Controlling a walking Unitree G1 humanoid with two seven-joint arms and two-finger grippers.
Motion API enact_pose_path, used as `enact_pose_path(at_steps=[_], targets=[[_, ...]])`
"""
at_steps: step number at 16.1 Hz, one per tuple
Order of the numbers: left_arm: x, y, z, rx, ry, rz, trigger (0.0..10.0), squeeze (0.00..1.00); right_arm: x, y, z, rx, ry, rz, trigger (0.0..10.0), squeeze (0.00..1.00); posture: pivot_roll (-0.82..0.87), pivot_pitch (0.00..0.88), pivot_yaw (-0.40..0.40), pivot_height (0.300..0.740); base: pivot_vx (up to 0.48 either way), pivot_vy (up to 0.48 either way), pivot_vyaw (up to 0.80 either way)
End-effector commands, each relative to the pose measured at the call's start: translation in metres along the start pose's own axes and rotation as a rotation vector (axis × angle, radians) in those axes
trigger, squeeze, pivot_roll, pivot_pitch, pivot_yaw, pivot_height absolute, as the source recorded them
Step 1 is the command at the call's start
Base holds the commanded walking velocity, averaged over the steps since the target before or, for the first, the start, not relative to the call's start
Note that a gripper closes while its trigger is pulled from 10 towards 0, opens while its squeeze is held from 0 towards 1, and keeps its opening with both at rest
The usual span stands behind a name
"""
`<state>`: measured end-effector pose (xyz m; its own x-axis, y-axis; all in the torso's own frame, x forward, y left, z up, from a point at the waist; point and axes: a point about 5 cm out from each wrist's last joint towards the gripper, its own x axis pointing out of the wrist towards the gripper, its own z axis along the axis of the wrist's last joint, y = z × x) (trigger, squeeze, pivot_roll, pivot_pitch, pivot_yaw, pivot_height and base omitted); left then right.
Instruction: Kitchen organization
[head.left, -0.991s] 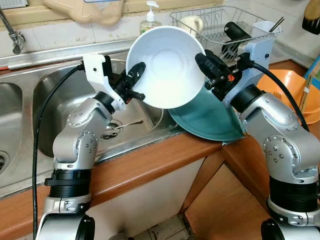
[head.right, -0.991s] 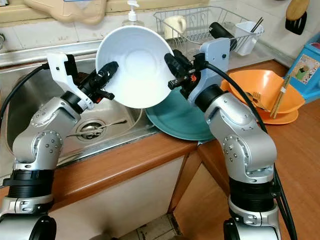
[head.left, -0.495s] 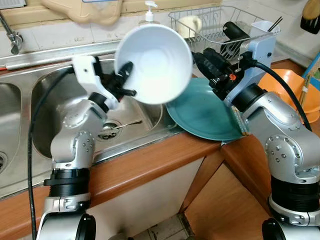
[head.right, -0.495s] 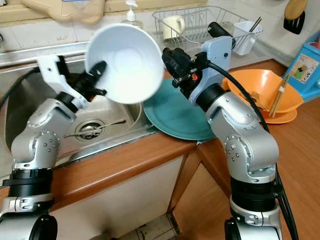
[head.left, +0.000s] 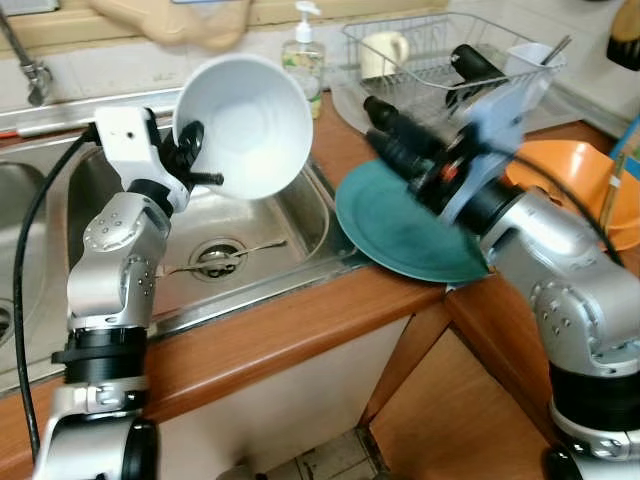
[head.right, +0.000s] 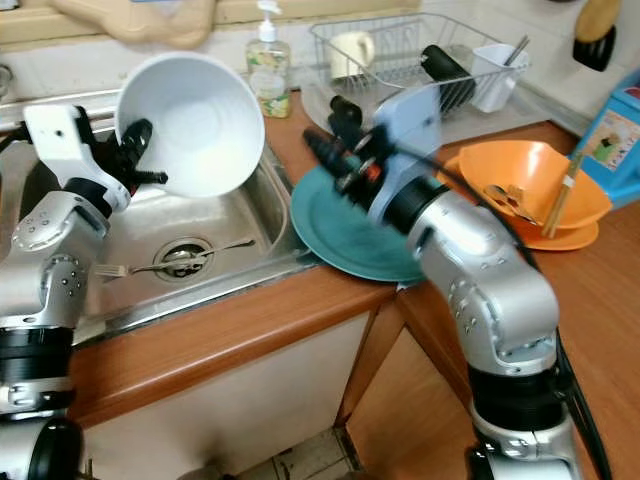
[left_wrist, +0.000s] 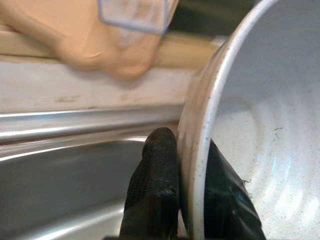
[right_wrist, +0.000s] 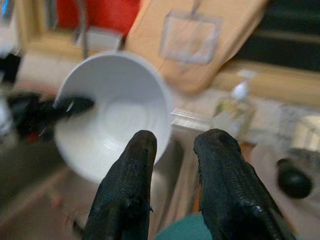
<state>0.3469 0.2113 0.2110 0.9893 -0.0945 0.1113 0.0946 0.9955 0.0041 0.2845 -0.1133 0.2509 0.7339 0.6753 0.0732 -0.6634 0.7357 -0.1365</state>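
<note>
White bowl (head.left: 245, 125) in left pincer (head.left: 190, 160), right pincer (head.left: 385, 130) blurred

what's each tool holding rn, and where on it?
Left tool pinches the white bowl by its rim, over the sink. Right tool is open, holding nothing.

A home kitchen: steel sink (head.left: 260, 235) in a wooden counter (head.left: 300, 325); dish rack (head.left: 440, 60); soap bottle (head.left: 304, 60).

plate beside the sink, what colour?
Teal round plate; clearest in the right eye view.
</note>
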Motion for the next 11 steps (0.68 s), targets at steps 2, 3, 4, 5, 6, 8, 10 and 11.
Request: enact_pose_path(at_steps=[2,3,4,5,6,8,10,11], targets=[[-0.001,0.015,-0.017,0.099,0.112,0.087,0.0,0.00,-0.004,0.008,-0.011,-0.042,0.101,0.065,10.0,0.00,-0.20,0.000,-0.020,0.740,0.000,0.000,0.00],[-0.001,0.015,-0.020,0.105,0.126,0.094,0.0,0.00,-0.004,0.009,-0.012,-0.048,0.111,0.075,10.0,0.00,-0.20,0.000,-0.020,0.740,0.000,0.000,0.00],[-0.002,0.017,-0.027,0.129,0.175,0.110,0.0,0.00,-0.005,0.012,-0.015,-0.056,0.128,0.095,10.0,0.00,-0.20,0.000,-0.020,0.740,0.000,0.000,0.00],[-0.002,0.018,-0.035,0.152,0.224,0.119,0.0,0.00,-0.006,0.014,-0.017,-0.065,0.144,0.112,10.0,0.00,-0.20,0.000,-0.018,0.740,0.000,0.000,0.00],[-0.002,0.018,-0.037,0.158,0.238,0.121,0.0,0.00,-0.007,0.014,-0.017,-0.070,0.150,0.118,10.0,0.00,-0.20,0.000,-0.018,0.740,0.000,0.000,0.00],[-0.002,0.016,-0.049,0.173,0.326,0.101,0.0,0.00,-0.008,0.017,-0.019,-0.083,0.171,0.140,10.0,0.00,-0.20,0.000,-0.018,0.740,0.000,0.000,0.00],[-0.004,0.012,-0.058,0.173,0.396,0.066,7.6,0.00,-0.008,0.019,-0.020,-0.080,0.177,0.164,10.0,0.00,-0.20,0.000,-0.016,0.740,0.000,0.000,0.00],[-0.005,0.012,-0.060,0.180,0.416,0.058,10.0,0.00,-0.009,0.020,-0.021,-0.082,0.180,0.170,10.0,0.00,-0.20,0.000,-0.016,0.740,0.000,0.000,0.00]])
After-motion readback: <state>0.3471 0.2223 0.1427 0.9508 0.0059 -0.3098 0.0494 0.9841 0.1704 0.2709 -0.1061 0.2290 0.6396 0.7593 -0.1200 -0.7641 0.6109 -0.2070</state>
